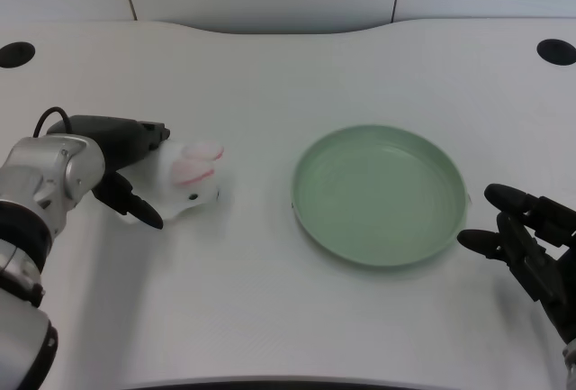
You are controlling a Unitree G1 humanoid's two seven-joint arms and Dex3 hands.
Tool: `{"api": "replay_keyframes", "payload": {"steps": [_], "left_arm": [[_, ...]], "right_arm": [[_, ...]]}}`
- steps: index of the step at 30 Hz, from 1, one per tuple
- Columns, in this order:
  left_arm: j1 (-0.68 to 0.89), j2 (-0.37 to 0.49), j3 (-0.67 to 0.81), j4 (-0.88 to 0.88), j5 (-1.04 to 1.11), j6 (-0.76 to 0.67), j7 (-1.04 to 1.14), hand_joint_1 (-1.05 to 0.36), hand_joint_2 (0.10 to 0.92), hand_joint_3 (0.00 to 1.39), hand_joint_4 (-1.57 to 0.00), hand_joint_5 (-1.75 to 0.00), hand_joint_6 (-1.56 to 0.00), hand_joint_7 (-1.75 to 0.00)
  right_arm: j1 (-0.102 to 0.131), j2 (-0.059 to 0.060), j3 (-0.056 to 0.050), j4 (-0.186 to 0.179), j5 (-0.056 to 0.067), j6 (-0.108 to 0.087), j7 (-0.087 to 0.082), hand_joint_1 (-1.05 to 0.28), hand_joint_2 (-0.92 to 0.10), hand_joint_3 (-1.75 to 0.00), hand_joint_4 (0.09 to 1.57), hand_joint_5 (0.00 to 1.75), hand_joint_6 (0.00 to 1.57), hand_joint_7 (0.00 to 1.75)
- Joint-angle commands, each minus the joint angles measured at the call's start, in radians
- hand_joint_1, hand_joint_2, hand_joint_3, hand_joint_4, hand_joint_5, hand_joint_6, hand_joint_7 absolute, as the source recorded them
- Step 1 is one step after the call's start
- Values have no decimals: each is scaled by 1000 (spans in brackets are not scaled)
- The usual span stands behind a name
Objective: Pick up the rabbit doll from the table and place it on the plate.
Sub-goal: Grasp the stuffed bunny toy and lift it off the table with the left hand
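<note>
I work over the white table (pixel 270 318), which fills the head view from the wall panels down to the near edge. Two dark round ports (pixel 16 54) sit at its far corners.

Next in size is the green plate (pixel 310 219), right of centre — round, shallow, nothing lying in it. It is the target surface.

My left hand (pixel 126 169) is at the table's left side, its silver forearm entering from the lower left corner. The dark fingers reach around the rabbit doll (pixel 193 183): one passes along the doll's far side and one curls below it toward me. The hand is around the doll, but I cannot tell from this view whether the fingers actually clamp it or only bracket it. The doll appears to lie on the table.

The doll is the smallest item: white, with pink ear linings pointing to the right, well apart from the plate and left of it.

Handling estimate — the doll looks plush, so I expect it to be light, soft and compressible, not fragile, with a surface that is not slippery. I would take hold across the body, not the ears, which will likely flop and slip free. Soft stuffing may yield under the fingers, so I would confirm a firm hold before lifting.
</note>
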Motion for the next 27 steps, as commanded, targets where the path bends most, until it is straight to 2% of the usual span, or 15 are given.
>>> {"api": "replay_keyframes", "payload": {"steps": [1,4,7,11,17,18,19,22,24,25,27], "left_arm": [[-21,4,-11,20,-3,-3,12,-1048,920,20,-56,-43,-86,-95],[-19,-52,-51,58,28,27,57,-1048,917,16,-25,-30,-54,-79],[-26,-71,-75,70,38,37,86,-1038,920,15,-15,-27,-49,-75],[-30,-84,-93,80,45,53,118,-992,910,5,-20,-34,-66,-79],[-32,-86,-99,86,42,53,125,-984,909,2,-19,-41,-73,-72],[-26,-94,-119,91,63,66,153,-984,909,1,-18,-42,-74,-71],[-22,-99,-135,95,79,75,174,-905,842,0,-130,-113,-171,-116],[-15,-103,-152,103,89,81,204,-825,789,0,-219,-189,-268,-157],[-9,-100,-152,107,86,79,217,-722,757,0,-226,-386,-399,-174],[-7,-99,-154,108,88,80,222,-650,746,0,-249,-565,-495,-186],[-2,-92,-155,109,88,76,234,-565,757,6,-330,-704,-606,-219]], "right_arm": [[16,-9,-8,-16,13,8,-6,-225,-921,-324,1024,437,1104,4],[29,-1,-13,-10,29,-13,11,-229,-921,-289,1033,432,1113,7],[33,0,-13,-17,32,-5,9,-216,-921,-284,1044,430,1118,9],[30,3,-16,-4,46,-17,18,-201,-921,-282,1049,424,1122,10],[29,3,-16,-2,48,-19,20,-199,-921,-280,1053,417,1123,10],[35,5,-12,-17,44,-10,12,-199,-921,-280,1054,416,1123,9],[39,6,-9,-29,41,-3,7,-205,-921,-286,1042,408,1118,7],[45,5,-3,-44,38,6,-1,-211,-921,-296,1038,405,1116,5],[47,4,-2,-47,36,8,-4,-216,-921,-300,1047,409,1117,5],[48,4,-2,-49,36,9,-6,-218,-921,-301,1049,409,1117,5],[47,4,-5,-46,42,12,-4,-225,-921,-286,1049,408,1113,3]]}}
